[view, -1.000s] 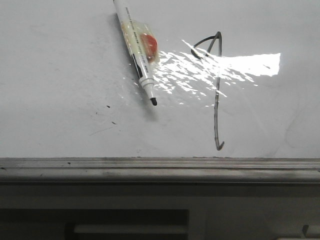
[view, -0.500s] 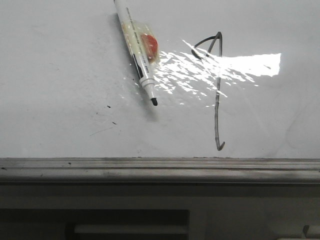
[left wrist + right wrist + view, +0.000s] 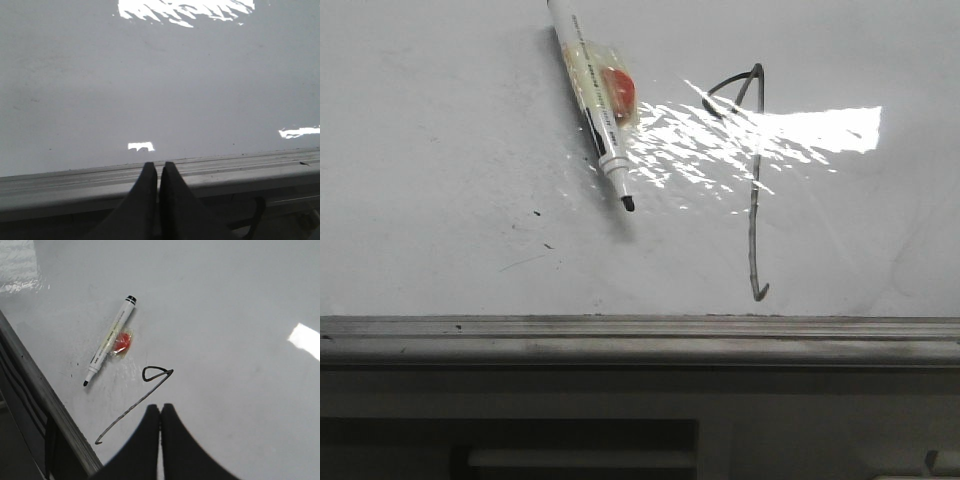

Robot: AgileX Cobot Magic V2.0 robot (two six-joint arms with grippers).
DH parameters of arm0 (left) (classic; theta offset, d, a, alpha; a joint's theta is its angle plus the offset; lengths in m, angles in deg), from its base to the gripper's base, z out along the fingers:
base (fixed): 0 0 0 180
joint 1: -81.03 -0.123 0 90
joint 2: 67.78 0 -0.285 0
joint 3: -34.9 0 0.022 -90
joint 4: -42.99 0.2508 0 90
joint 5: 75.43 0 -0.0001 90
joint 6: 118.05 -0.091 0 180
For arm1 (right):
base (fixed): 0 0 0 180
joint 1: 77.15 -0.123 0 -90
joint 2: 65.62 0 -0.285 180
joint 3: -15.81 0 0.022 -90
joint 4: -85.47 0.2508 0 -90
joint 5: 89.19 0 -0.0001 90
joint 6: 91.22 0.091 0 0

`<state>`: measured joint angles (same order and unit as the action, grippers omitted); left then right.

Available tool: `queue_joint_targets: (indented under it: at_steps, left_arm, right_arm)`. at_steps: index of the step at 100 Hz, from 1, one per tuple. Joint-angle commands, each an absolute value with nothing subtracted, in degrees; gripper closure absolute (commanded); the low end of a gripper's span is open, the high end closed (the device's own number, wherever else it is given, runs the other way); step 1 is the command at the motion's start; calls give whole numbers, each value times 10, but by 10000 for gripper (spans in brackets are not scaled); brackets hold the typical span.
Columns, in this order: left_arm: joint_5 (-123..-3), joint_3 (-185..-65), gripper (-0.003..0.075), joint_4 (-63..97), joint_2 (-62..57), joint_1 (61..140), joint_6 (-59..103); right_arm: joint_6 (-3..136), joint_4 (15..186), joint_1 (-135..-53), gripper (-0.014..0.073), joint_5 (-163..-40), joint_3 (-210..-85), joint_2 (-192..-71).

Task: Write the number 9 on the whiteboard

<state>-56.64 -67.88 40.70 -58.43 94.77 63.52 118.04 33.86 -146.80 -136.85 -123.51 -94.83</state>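
The number 9 [image 3: 754, 190] is drawn in thin dark-grey stroke on the whiteboard [image 3: 440, 130], with a small loop on top and a long stem ending in a hook. It also shows in the right wrist view [image 3: 135, 407]. A white marker [image 3: 592, 105] with taped orange blob lies uncapped on the board left of the 9, also in the right wrist view [image 3: 109, 341]. My right gripper [image 3: 160, 407] is shut and empty above the board [image 3: 225, 315], beside the stem. My left gripper [image 3: 158, 165] is shut and empty over the grey ledge [image 3: 65, 185].
The grey metal ledge [image 3: 640, 340] runs along the board's near edge, also in the right wrist view [image 3: 45, 400]. A bright glare patch [image 3: 770, 135] crosses the 9. Small dark specks [image 3: 538, 213] lie left of the marker tip.
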Motion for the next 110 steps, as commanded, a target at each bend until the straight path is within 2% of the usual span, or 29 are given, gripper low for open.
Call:
queue_joint_targets:
  at_steps: [1,83,94,110]
  left_arm:
    - [-596,-668,741,400,-579,947,642]
    - [-596,-668,741,400,-579,947,642]
    - [-596,-668,741,400,-579,947,642]
    - [-596,-668,741,400,-579,947,642]
  right_arm:
    - [1182,308,-1469,644,-1341,-1248,-954]
    - [1182,307,-1461,644,-1353,-1231,-951]
    - [1182,363,-1398,644,-1294,-1206,-951]
    - [1124,486,-1205,644,-1125,-1140,-951]
